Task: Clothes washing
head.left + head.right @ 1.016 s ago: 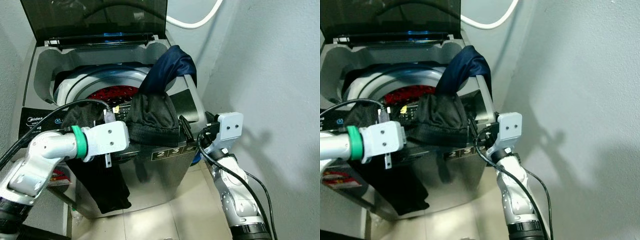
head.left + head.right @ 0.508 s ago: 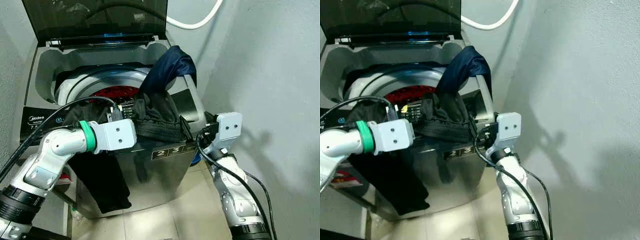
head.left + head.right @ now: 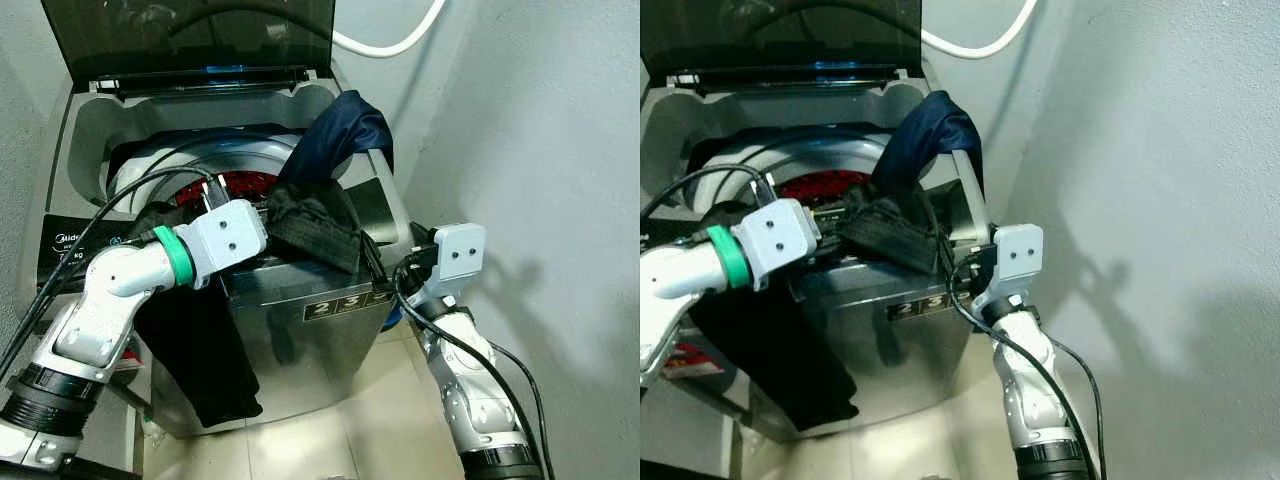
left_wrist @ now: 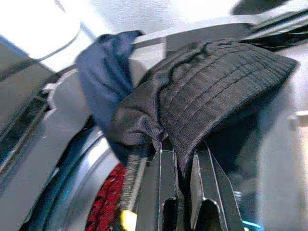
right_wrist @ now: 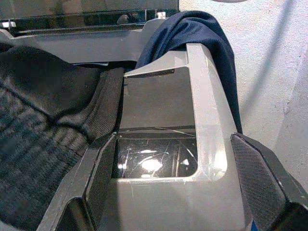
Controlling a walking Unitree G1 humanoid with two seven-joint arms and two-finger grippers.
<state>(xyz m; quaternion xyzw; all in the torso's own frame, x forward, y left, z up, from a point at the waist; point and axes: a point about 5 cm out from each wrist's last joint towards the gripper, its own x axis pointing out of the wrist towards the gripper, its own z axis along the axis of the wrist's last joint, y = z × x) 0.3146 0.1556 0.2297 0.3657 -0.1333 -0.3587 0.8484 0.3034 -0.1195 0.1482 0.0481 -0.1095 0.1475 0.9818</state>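
Over the front rim of the top-loading washing machine [image 3: 300,320], I am reaching in with my left gripper [image 4: 182,192], its two black fingers [image 4: 204,183] closed narrowly on a fold of the black ribbed garment [image 3: 310,232]. That garment is lying bunched across the machine's front right edge, just beside the drum opening, with its ribbed band draping toward the control panel. My left arm, marked by a green ring near the wrist, is crossing in front of the machine from its left side, cables trailing behind it.

A navy blue garment [image 3: 340,135] is hanging over the machine's right rim, one end dipping toward the drum [image 3: 180,165] and the other falling down the outside wall. Something red [image 3: 238,185] is sitting deep inside the drum, beneath the grey tub ring. Another dark cloth [image 3: 205,360] is hanging down the machine's front, below my left arm. The tinted lid [image 3: 190,40] is standing upright at the back, and a white hose [image 3: 395,45] is curving along the wall behind it.

My right gripper [image 5: 168,192] is waiting spread wide at the machine's front right corner, its fingers straddling the glossy corner panel [image 5: 156,125] and holding nothing, while the black garment is resting just beside one of them.
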